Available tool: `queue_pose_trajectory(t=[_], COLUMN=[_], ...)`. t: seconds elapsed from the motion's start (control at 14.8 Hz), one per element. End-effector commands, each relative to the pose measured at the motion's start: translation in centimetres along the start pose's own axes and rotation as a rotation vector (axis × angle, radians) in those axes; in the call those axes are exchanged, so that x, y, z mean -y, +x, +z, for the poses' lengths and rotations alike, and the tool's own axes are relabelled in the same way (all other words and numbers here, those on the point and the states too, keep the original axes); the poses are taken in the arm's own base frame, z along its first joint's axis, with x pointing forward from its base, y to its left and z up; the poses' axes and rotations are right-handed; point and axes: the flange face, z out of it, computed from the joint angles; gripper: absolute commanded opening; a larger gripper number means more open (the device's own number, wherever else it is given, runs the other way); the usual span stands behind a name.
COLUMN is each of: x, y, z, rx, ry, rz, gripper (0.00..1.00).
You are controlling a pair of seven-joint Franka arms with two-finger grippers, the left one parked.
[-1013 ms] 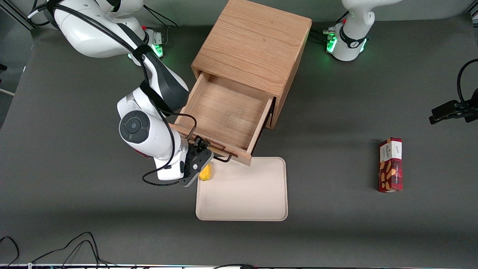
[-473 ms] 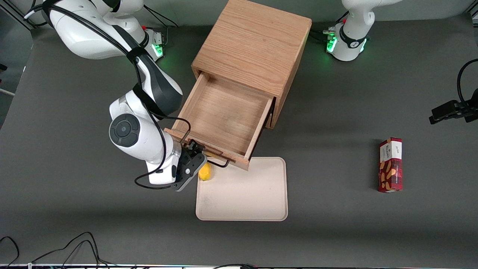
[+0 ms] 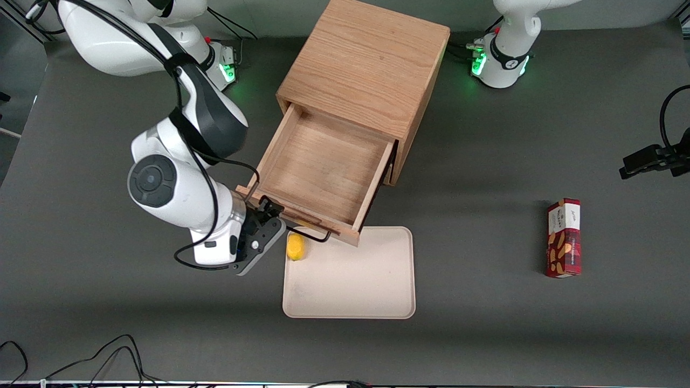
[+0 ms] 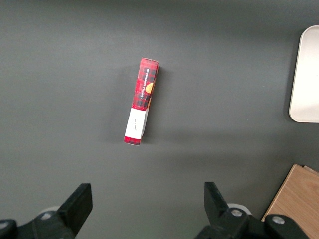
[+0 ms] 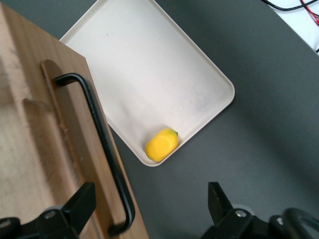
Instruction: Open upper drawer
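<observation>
- The upper drawer (image 3: pixel 323 172) sits at the centre of the front view, pulled well out of the wooden cabinet (image 3: pixel 366 70) toward the front camera; its bare wooden floor shows, with nothing in it.
- Its black bar handle (image 5: pixel 102 144) runs along the drawer front; in the front view only one end of it (image 3: pixel 318 236) shows, curving out over the tray's edge.
- The gripper (image 3: pixel 264 226) is left of centre in the front view, just off the drawer's front corner at the working arm's end, near the handle without holding it. In the right wrist view its two fingers (image 5: pixel 75 209) stand wide apart, one close by the handle's end, the other over the dark table (image 5: pixel 279 99), with nothing between them.
- A cream tray (image 3: pixel 350 291) lies on the table nearer the front camera than the drawer; the drawer front overhangs its edge.
- A small yellow fruit (image 3: pixel 295 247) lies in the tray's corner, just beside the gripper.
- A red snack box (image 3: pixel 564 237) lies flat at the right of the front view, toward the parked arm's end, well apart from the cabinet.
</observation>
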Motion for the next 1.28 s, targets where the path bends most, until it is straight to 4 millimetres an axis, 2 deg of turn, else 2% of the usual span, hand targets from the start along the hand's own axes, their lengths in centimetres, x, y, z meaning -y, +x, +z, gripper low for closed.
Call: queue_pose_trajectory(t=[0.0,0.34,0.47,0.68,0.88,1.01,1.15,1.22], x=[1.4,3.4,4.9,5.4,2.5,-0.4,-1.0,-1.0], y=[-1.9,-7.8,-11.0,-15.4,-20.8,-24.9,-26.9,-27.2], z=[-4.7,-10.8,-12.7,-15.0,-16.5,-17.3,-18.0,-18.4], rx=[0.031,0.129,0.151,0.148,0.127,0.09,0.089,0.102], ry=[-0.008,-0.055,-0.099,-0.119,-0.076,-0.025,-0.024,-0.018], rz=[-0.01,0.01,0.026,0.088,0.245,0.39,0.455,0.49], gripper=[1.0,1.0,1.0,1.0,1.0,1.0,1.0,1.0])
